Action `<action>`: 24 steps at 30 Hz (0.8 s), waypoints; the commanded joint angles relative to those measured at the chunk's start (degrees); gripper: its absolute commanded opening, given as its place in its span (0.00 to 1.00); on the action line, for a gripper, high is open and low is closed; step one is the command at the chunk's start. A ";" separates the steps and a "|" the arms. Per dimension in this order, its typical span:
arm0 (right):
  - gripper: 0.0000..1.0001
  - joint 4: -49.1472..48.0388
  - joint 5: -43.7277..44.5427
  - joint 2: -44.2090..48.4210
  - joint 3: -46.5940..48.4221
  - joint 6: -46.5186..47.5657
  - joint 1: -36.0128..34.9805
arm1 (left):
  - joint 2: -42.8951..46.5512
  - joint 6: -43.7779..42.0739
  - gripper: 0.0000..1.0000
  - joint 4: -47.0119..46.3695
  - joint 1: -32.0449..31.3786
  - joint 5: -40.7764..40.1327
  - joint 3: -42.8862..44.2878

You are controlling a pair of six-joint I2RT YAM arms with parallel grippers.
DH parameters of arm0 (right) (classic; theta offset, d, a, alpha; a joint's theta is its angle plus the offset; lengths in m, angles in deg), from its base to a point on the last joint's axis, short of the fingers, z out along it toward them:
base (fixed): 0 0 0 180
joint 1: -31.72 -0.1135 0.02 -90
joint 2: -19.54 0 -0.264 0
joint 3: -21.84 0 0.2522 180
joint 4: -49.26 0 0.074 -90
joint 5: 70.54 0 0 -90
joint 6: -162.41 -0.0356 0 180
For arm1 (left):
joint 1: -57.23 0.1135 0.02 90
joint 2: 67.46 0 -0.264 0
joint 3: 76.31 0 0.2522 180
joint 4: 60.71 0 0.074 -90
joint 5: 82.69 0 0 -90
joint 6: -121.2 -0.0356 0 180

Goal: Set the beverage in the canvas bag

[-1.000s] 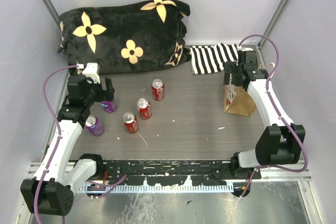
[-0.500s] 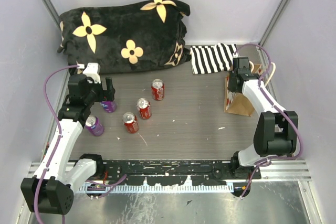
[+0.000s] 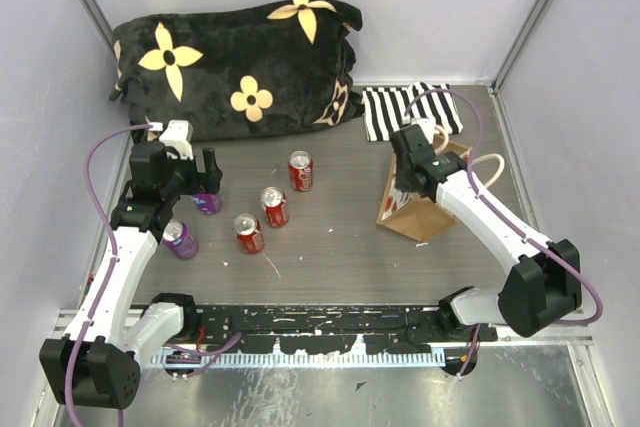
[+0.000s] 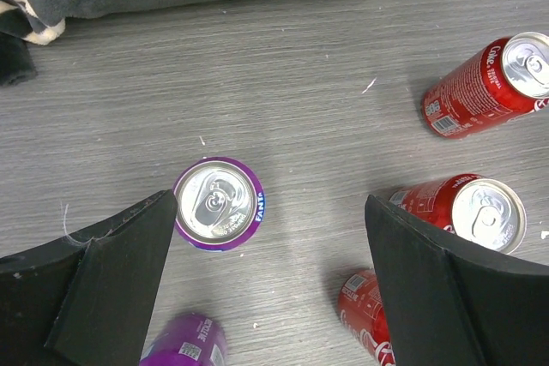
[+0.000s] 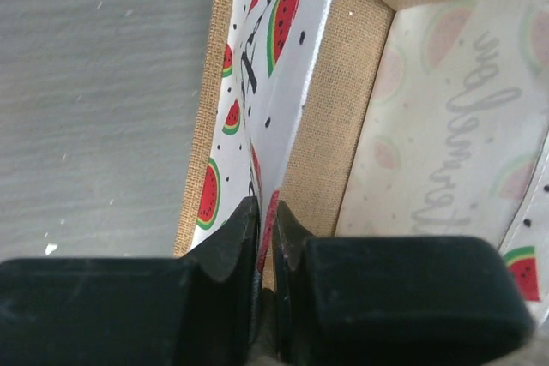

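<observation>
Pinching one wall of the small tan-brown canvas bag (image 3: 408, 215) with cream loop handles, the right gripper (image 5: 266, 212) is clenched on the white watermelon-print panel (image 5: 287, 32) at the rim, with the fabric sandwiched between its black fingers. We judge this step is about presenting the bag. We would grip firmly, set the base flat on the grey wood-grain table (image 3: 340, 237), and leave the mouth gaping toward the drinks. A thin fabric pinch could slip or let the bag flop.

In the overhead view the bag sits right of centre, well apart from the cans and on the near side of the black-and-white striped cloth (image 3: 405, 112). The left gripper (image 4: 268, 212) hangs released and wide over an upright purple soda can (image 4: 219, 203). The can lies between the jaws but nearer the left-hand finger in that view, so we would centre it before descending. Three red cola cans (image 3: 273, 206) are close by.
</observation>
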 commanded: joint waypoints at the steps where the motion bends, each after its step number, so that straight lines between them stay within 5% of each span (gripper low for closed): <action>1: 0.01 5.25 5.79 1.02 1.92 -9.28 -7.16 | 0.36 -0.07 0.98 -0.10 0.20 2.02 -0.77; 14: 0.01 8.57 9.56 -11.53 12.18 -16.35 -28.43 | 4.33 -0.25 0.98 0.86 0.21 3.75 -3.17; 24: 0.01 9.10 10.14 -19.69 17.44 -16.72 -33.31 | 7.31 -0.88 0.98 1.71 0.21 3.75 -4.59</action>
